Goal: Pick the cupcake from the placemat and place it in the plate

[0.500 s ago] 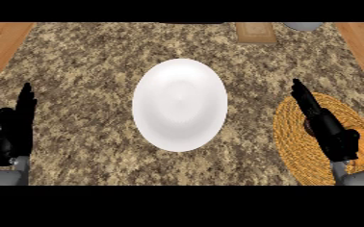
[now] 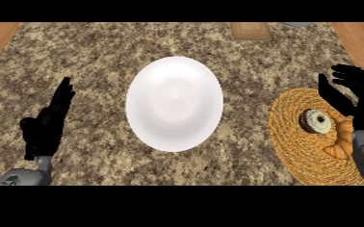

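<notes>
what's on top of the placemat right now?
The cupcake sits on the woven placemat, plus an orange-brown item beside it. The right hand and forearm cover the mat's right edge, so anything there is hidden.

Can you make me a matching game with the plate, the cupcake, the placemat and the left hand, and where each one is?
Things:
1. plate
2. cupcake
3. placemat
4. left hand

Places:
A. on the woven mat
B. at the counter's right edge
C. at the left, open, holding nothing
D. in the middle of the counter

Pairs: 1-D, 2-A, 3-B, 4-C
</notes>
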You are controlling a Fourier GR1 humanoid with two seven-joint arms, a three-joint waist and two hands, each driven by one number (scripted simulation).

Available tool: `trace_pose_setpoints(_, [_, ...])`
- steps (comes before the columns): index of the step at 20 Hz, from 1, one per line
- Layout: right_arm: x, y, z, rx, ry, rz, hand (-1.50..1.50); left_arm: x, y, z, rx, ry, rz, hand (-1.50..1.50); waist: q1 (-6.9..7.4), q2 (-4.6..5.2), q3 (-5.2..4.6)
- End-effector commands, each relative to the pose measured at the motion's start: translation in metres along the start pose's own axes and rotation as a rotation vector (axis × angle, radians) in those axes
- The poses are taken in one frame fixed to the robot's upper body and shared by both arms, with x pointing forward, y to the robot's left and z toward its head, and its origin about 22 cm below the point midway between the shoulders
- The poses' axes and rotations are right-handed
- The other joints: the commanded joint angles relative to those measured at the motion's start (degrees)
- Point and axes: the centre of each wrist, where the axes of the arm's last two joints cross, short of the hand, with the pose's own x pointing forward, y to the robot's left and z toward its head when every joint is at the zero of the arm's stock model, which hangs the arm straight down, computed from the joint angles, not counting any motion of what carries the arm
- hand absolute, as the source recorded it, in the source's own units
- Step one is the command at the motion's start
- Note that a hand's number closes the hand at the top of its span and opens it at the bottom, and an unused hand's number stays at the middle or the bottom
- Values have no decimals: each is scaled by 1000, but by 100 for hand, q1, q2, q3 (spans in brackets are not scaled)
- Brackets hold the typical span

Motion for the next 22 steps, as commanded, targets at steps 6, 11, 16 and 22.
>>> trace_pose_setpoints(6, [-19,87,43,-459,-105,57,-150,-36,-27,26,-152,-15,74,0,57,-58,50])
trace_pose_setpoints(11, [-37,85,55,-556,-78,155,-150,-32,-2,3,-119,-4,68,0,-114,-87,29])
trace_pose_setpoints(16, [-53,68,43,-481,75,304,-150,-25,-6,4,-123,1,75,0,-104,-106,14])
trace_pose_setpoints(22, [-61,54,44,-290,325,501,-150,-20,4,3,-123,-22,58,0,-100,-119,2])
